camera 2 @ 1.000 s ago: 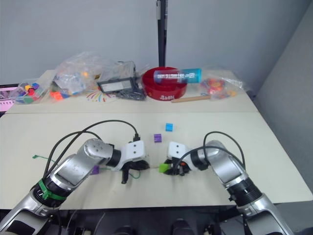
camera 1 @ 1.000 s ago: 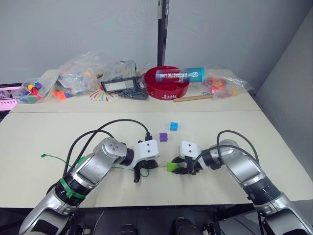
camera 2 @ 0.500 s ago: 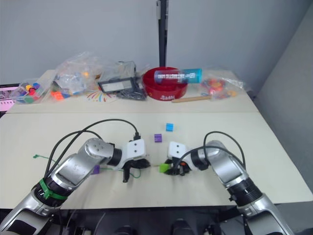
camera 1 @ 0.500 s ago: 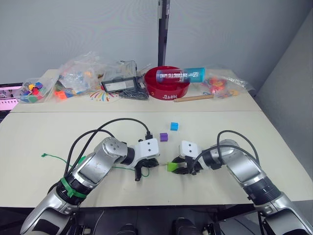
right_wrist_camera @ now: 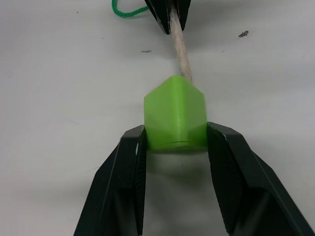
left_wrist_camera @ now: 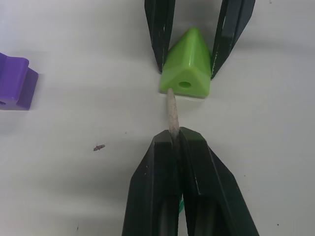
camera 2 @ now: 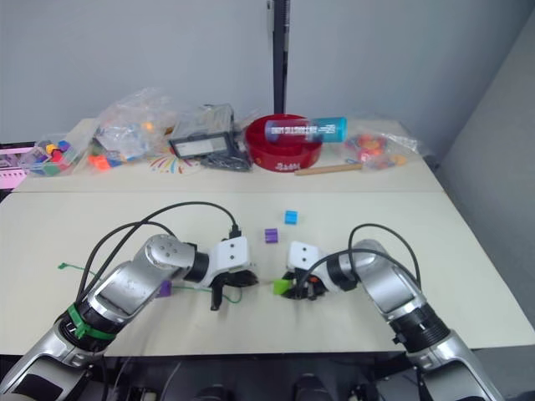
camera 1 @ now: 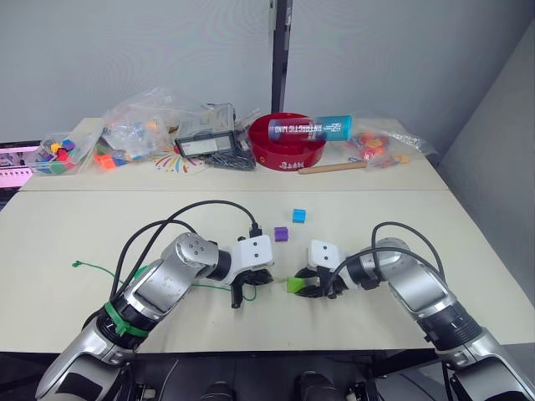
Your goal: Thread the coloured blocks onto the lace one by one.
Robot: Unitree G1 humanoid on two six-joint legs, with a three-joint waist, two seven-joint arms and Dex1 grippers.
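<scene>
Left wrist view: lace tip (left_wrist_camera: 172, 110) against gripped lime block (left_wrist_camera: 186, 71)

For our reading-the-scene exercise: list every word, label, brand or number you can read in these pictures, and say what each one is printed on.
Teal tube lying across the red bowl: white lettering, too blurred to read.
Red bowl, front: small pale marking, too small to read.
Black tray with a pale label: nothing legible.
Lime block, purple block, lace tip: no text.
No words can be read.

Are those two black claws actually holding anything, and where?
Left gripper pinches the lace's stiff tan tip; right gripper clamps the lime green plastic triangular block by opposite sides.
</scene>
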